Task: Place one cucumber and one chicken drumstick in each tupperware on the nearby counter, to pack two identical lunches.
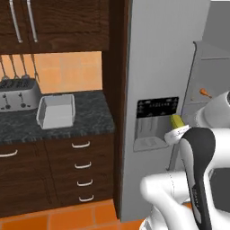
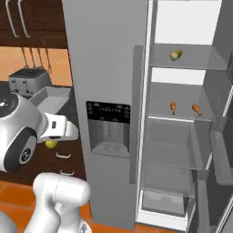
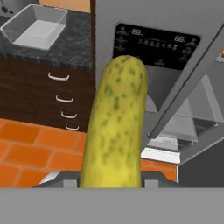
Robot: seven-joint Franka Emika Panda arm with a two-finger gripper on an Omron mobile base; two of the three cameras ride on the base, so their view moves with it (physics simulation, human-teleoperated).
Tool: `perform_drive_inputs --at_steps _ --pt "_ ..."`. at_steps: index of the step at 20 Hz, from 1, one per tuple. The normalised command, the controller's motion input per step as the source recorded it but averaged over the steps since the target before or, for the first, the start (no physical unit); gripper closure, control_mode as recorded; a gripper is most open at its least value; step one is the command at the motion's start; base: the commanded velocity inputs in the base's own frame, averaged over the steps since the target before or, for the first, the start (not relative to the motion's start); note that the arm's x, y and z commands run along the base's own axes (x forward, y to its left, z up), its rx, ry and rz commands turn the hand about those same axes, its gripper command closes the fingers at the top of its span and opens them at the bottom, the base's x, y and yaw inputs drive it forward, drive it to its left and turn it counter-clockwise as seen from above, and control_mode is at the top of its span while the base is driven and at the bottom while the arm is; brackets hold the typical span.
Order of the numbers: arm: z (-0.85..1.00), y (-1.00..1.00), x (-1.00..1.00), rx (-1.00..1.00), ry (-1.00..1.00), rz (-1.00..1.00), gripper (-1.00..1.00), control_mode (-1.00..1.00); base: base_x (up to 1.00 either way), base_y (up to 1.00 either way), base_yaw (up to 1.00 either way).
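Hand [image 1: 176, 130] is clamped on a long yellow-green speckled cucumber [image 3: 116, 127], held in front of the tall grey refrigerator [image 1: 161, 67], level with its black dispenser panel [image 1: 157, 108]; in the hand view the cucumber rises straight up from between the fingers and covers the panel's left edge. In the left base view only the cucumber's tip [image 1: 177, 120] pokes above the white wrist; in the right base view a small yellow-green bit [image 2: 51, 144] shows under it. To the refrigerator's left, a black speckled stone bench [image 1: 85, 119] over dark brown wood drawers carries one shallow light grey rectangular tupperware [image 1: 56, 111], holding nothing, just beside a steel toaster [image 1: 18, 94] further left. The refrigerator's right compartment stands open: two orange-brown chicken drumsticks [image 2: 173, 107] [image 2: 196, 108] lie apart on its middle shelf, and another yellow-green cucumber [image 2: 176, 54] lies on the shelf above them.
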Motion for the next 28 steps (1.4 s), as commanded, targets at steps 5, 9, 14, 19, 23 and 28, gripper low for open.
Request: perform_drive_inputs --at_steps 5,9,14,19,23,28 --pt "0.0 0.0 0.0 0.0 0.0 0.0 1.0 1.0 0.08 1.0 0.0" --pt "0.0 0.0 0.0 0.0 0.0 0.0 1.0 1.0 0.0 1.0 0.0" --pt "0.0 0.0 0.0 0.0 0.0 0.0 1.0 1.0 0.06 1.0 0.01" --pt "0.0 0.0 0.0 0.0 0.0 0.0 1.0 1.0 0.2 1.0 0.0" --pt "0.0 0.0 0.0 0.0 0.0 0.0 1.0 1.0 0.52 1.0 -0.03" --pt "0.0 0.0 0.0 0.0 0.0 0.0 1.0 1.0 0.62 1.0 -0.05"
